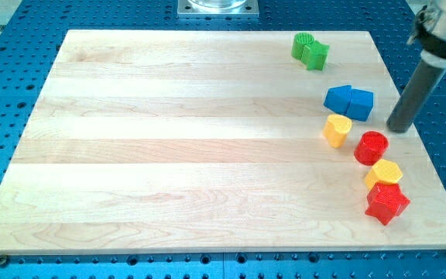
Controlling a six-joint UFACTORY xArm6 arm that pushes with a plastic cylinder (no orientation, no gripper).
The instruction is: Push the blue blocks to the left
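Two blue blocks touch each other at the view's right: a blue block (337, 98) with a sloped top and a blue cube-like block (361, 104) on its right. My tip (398, 129) is to the right of them and slightly lower, apart from the cube-like block. The rod rises to the view's top right corner.
A green pair of blocks (310, 51) sits near the board's top edge. A yellow block (336, 129) lies just below the blue ones. A red cylinder (372, 147), a yellow block (383, 173) and a red star block (386, 203) run down the right side. The wooden board (192, 139) lies on a blue perforated table.
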